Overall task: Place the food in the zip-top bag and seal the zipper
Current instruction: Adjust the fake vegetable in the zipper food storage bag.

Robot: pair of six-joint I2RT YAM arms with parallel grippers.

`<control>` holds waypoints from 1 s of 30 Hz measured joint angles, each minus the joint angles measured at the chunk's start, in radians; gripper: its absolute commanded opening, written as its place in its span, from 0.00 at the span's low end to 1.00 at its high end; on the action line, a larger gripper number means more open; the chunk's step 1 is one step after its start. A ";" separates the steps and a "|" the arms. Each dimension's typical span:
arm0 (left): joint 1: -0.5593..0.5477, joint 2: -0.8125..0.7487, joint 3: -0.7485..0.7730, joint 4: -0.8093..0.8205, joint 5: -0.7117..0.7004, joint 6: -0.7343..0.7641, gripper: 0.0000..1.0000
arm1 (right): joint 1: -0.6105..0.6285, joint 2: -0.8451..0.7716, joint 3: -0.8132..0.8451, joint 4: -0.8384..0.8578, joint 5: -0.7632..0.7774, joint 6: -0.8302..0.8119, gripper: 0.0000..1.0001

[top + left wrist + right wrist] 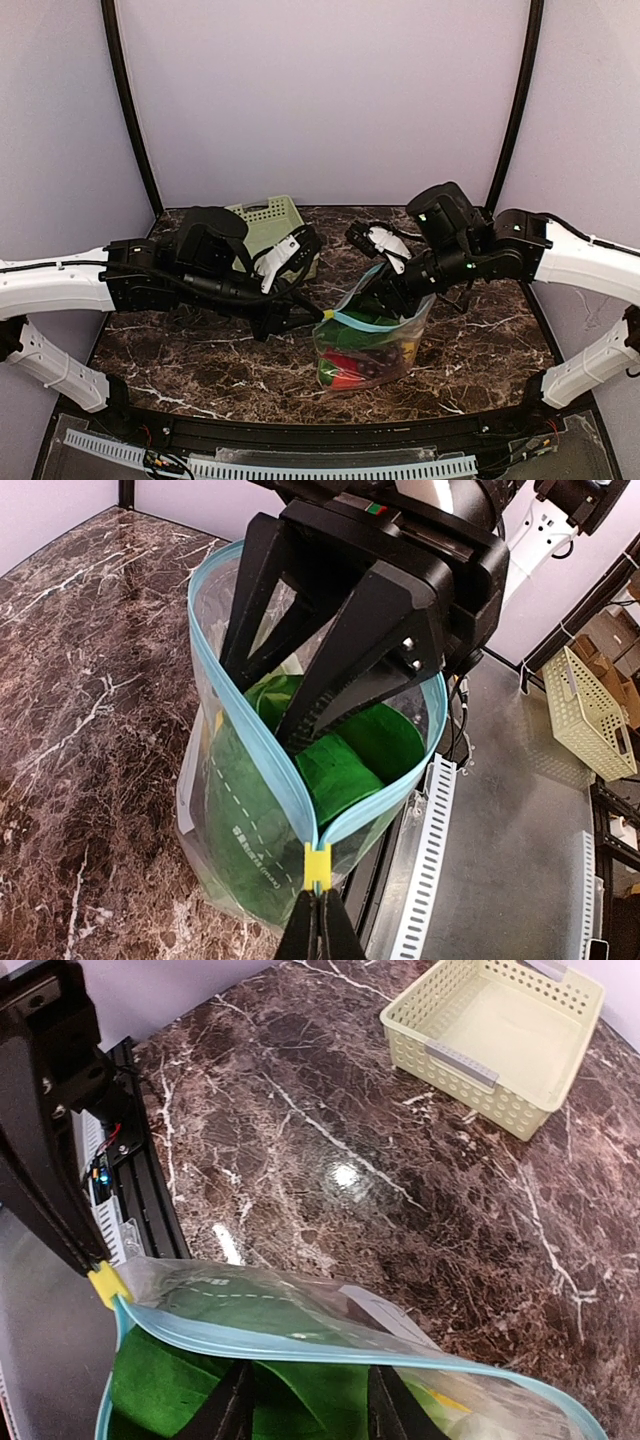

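Observation:
The zip-top bag (372, 345) stands upright at the table's middle with its mouth open. Inside it lies the food: shiny green, red and yellow packets (405, 352). The light blue zipper (250, 725) gapes wide, and its yellow slider (317, 866) sits at the left end. My left gripper (320, 925) is shut on that slider. My right gripper (310, 1410) reaches down into the mouth, fingers (232, 1410) apart over the green packet, nothing pinched between them.
A pale green slotted basket (275, 232) stands at the back left of the marble table (480, 340), behind my left arm. A black rail and white slotted strip (300, 468) run along the near edge.

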 measured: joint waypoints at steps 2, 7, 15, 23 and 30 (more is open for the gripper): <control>0.000 0.000 0.000 0.000 -0.006 0.000 0.01 | -0.001 0.002 0.000 0.010 -0.032 -0.017 0.16; 0.006 0.000 0.000 0.000 -0.053 0.000 0.01 | -0.001 -0.005 -0.016 0.047 -0.135 -0.059 0.00; 0.027 0.000 0.000 0.008 -0.065 -0.001 0.01 | -0.001 -0.005 -0.102 0.095 -0.237 -0.066 0.00; 0.039 0.001 0.000 0.007 -0.048 0.000 0.01 | -0.001 0.062 -0.135 0.132 -0.235 -0.047 0.00; 0.042 0.018 0.000 0.007 -0.017 -0.001 0.01 | 0.002 0.124 -0.134 0.163 -0.210 -0.026 0.00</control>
